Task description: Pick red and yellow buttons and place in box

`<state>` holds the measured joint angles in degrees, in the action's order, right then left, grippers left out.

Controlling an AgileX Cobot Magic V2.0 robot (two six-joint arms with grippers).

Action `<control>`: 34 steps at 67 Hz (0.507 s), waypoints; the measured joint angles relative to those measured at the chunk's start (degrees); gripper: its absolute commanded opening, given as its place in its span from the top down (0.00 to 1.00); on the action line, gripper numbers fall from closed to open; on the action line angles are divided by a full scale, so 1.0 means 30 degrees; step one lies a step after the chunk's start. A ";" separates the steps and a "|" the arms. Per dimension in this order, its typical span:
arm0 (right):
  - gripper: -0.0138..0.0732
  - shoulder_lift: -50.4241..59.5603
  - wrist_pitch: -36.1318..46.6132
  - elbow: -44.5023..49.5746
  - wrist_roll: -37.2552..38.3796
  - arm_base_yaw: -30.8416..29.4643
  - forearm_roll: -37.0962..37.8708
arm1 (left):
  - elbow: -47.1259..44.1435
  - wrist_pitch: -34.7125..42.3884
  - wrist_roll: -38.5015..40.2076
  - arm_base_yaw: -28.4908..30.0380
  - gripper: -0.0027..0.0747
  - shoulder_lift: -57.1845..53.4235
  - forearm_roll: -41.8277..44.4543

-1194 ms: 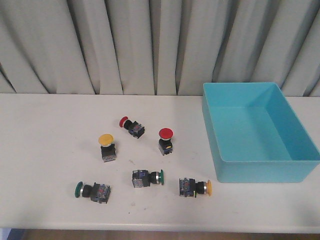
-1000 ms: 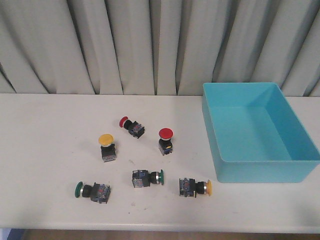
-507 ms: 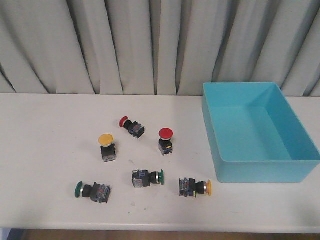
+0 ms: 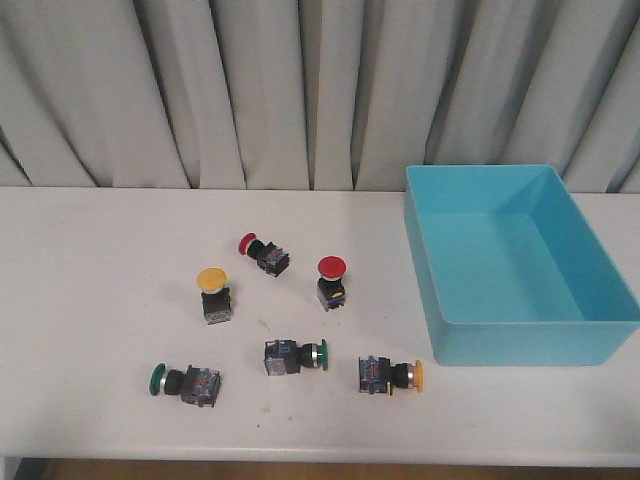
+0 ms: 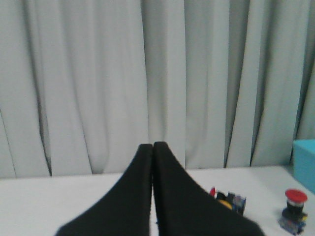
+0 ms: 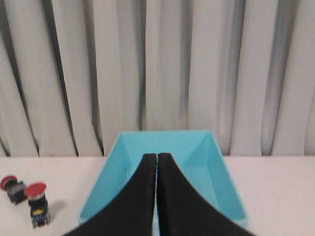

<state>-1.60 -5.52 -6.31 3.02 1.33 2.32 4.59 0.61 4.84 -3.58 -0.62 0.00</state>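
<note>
6 push-button switches lie on the white table [image 4: 90, 300] in the front view, all to the left of the box [image 4: 520, 340]; the box is a large turquoise bin at the right side of the table, with nothing visible in it. 1 red button [image 4: 263, 251] lies on its side at the back of the group; a second red button [image 4: 331, 281] stands upright just to its right, cap on top, and it is the red one nearer to the box. 1 yellow button [image 4: 214, 293] stands upright at the left, in front of the lying red one; another yellow button [image 4: 390, 375] lies on its side at the front, its cap turned toward the box and close to the box's front left corner, but not touching it. 2 green-capped switches lie on their sides at the front: one [image 4: 185, 382] far left, the other [image 4: 295, 356] between it and the lying yellow button. A grey curtain [image 4: 300, 90] hangs behind the table.

No arm shows in the front view. In the left wrist view the left gripper [image 5: 152, 147] has its 2 black fingers pressed together with nothing between them; in the right wrist view the right gripper [image 6: 157, 157] is the same, fingers together and holding nothing, and it points toward the box.
</note>
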 measured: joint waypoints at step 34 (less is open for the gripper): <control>0.84 -0.9370 -0.4202 -0.6176 0.0000 0.0000 0.0063 | 0.8659 -0.9125 -0.1774 0.0000 0.97 0.9927 0.0000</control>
<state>-29.71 -18.13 -24.84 3.02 1.33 2.51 30.57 -26.76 -0.49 -3.58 29.16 0.00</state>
